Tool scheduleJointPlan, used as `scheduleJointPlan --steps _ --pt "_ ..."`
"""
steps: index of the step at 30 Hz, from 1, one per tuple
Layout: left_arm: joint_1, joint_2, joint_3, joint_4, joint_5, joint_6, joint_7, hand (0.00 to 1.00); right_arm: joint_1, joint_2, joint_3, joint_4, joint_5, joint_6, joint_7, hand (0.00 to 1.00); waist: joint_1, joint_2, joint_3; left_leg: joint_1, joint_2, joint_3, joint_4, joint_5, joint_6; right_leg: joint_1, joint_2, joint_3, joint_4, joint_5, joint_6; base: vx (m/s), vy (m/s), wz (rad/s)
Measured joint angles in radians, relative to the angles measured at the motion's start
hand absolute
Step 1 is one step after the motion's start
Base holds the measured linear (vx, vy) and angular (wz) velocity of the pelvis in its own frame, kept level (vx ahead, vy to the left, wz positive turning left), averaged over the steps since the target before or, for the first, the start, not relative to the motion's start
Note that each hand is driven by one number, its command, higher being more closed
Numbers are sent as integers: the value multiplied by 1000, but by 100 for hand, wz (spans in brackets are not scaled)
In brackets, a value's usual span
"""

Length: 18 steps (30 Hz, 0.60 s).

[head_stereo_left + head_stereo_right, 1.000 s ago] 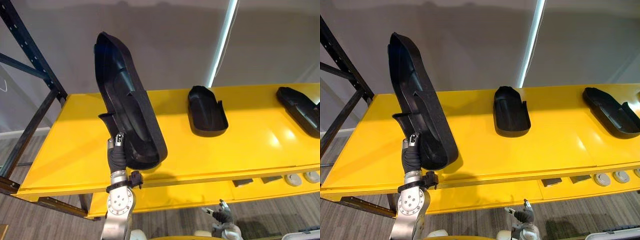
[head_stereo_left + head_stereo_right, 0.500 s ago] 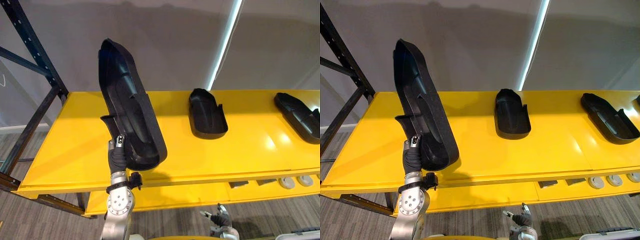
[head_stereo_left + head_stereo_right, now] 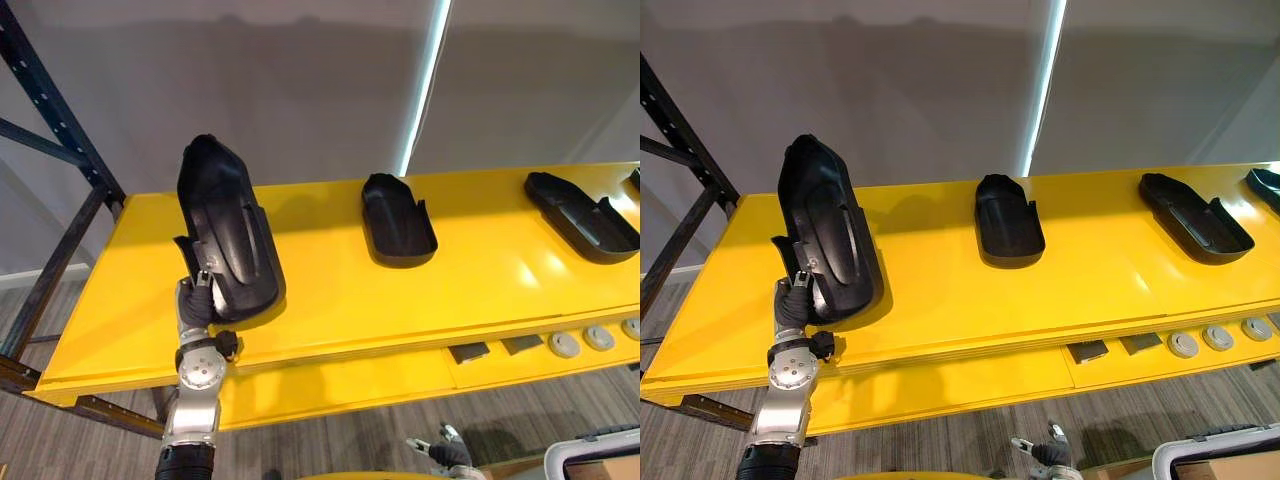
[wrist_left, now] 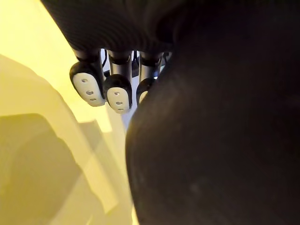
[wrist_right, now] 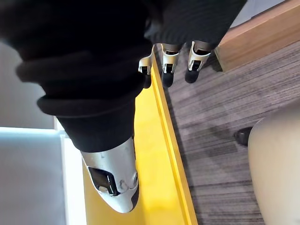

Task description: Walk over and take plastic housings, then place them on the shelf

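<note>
Lowered since the earlier frames: the held housing (image 3: 225, 230) now sits closer to the yellow shelf (image 3: 330, 300) and leans back more. The whole view has also shifted, so part of that change is camera motion.

- Left hand (image 3: 197, 300): fingers (image 4: 117, 91) clamped on the housing's lower rim, near the shelf's front edge toward its left end. Gripping low seems to keep the long body ahead of the hand, free to tip down flat.
- Lower end is close over the shelf; I cannot tell if it touches.
- Middle housing (image 3: 398, 218) and right-end housing (image 3: 582, 215) lie hollow side up toward the back edge. The bare left stretch looks like the intended spot, well apart from both.
- Right hand (image 3: 447, 455): hangs below the front edge, fingers (image 5: 169, 65) relaxed, holding nothing.

Placement not yet complete.
</note>
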Motion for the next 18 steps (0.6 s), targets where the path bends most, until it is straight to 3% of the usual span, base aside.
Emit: scheduleJointPlan --steps 9,14,15,18 --pt "-135 62 36 169 34 66 0 100 -13 -10 0 10 -17 3 3 0 -19 2 1 0 -4 0 -16 1 0 2 0 4 -15 1 -1 39 1 -2" --pt "-188 91 37 227 55 80 -3 100 -13 -26 -1 12 -17 3 3 0 -23 2 2 1 -7 0 -16 2 1 2 -3 4 -14 2 -3 -10 2 0" --pt "-211 99 39 252 58 94 -3 0 -13 -29 0 13 -17 3 4 0 -24 3 3 1 -8 -1 -16 2 1 0 -3 4 -14 4 -3 -55 8 1" --pt "-221 119 41 274 64 110 -3 0 -17 -32 0 13 -17 4 4 0 -30 3 9 4 -9 -1 -16 2 2 -2 -4 6 -14 5 -1 -49 5 -1"
